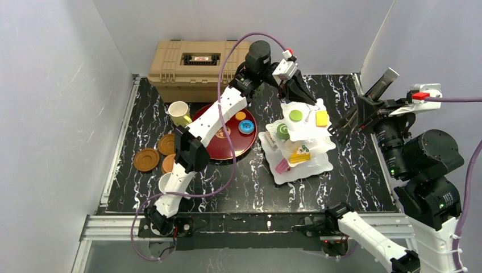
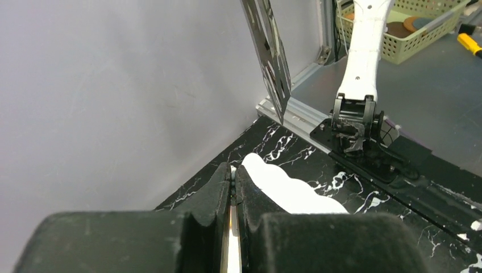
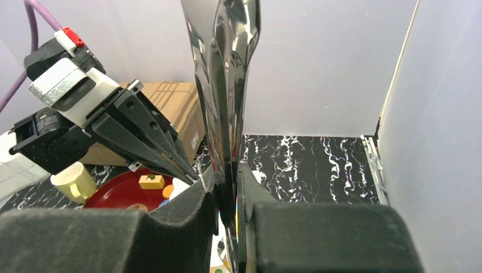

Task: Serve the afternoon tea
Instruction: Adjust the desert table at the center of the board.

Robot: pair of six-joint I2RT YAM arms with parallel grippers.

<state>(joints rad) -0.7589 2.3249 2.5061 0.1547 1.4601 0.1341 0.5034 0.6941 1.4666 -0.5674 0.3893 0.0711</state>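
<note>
Marbled black tabletop (image 1: pixel 352 176), scalloped white stand (image 1: pixel 315 165), perhaps metal tongs (image 3: pixel 224 68)

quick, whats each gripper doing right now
left gripper: shut on the thin handle atop the white stand
right gripper: shut on a shiny metal utensil, which points upward
</note>
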